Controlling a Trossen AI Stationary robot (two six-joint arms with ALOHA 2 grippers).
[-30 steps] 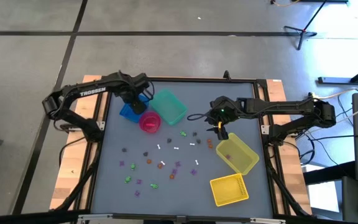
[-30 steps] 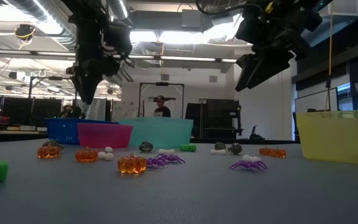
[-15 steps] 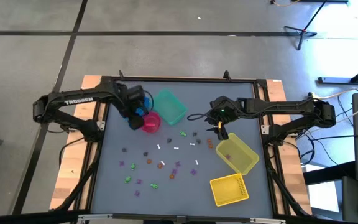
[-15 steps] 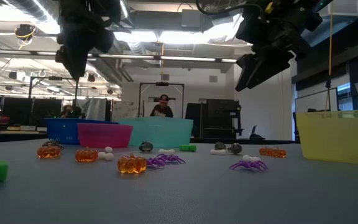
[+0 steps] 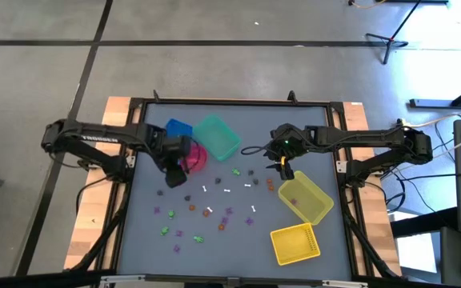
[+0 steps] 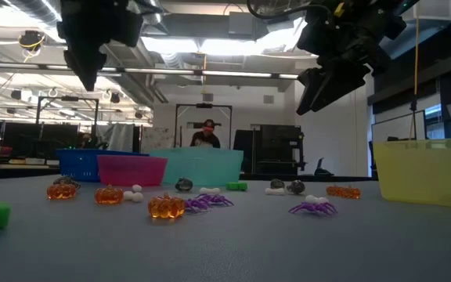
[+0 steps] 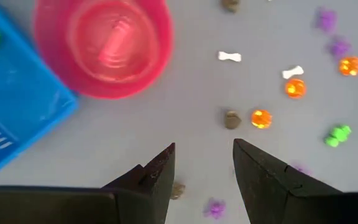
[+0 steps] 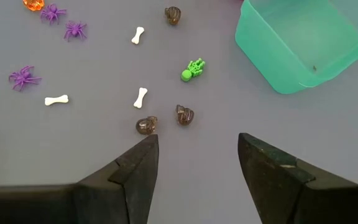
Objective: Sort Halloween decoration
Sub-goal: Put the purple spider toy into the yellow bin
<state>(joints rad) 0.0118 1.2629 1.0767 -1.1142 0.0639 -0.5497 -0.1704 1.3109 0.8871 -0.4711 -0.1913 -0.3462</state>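
Note:
The Halloween decoration lies scattered on the grey table: orange pumpkins (image 7: 261, 118), white bones (image 8: 140, 97), dark grey skulls (image 8: 184, 114), purple spiders (image 8: 23, 78) and green pieces (image 8: 192, 68). My left gripper (image 5: 174, 174) hangs open and empty above the table's left part, just near of the pink bin (image 5: 194, 156); its fingers (image 7: 161, 174) point down at bare table beside a grey trinket (image 7: 232, 119). My right gripper (image 5: 282, 166) hangs open and empty above the skulls, near of the teal bin (image 8: 303, 43).
A blue bin (image 5: 178, 128) with a green piece inside, the pink bin and the teal bin (image 5: 217, 136) stand at the far left and middle. Two yellow bins (image 5: 306, 200) (image 5: 294, 244) stand at the near right. A person stands in the room beyond the table.
My left gripper has swung from above the blue and pink bins toward the table's near edge, turning as it went. It now hangs over the table just near of the pink bin. Its fingers have stayed open.

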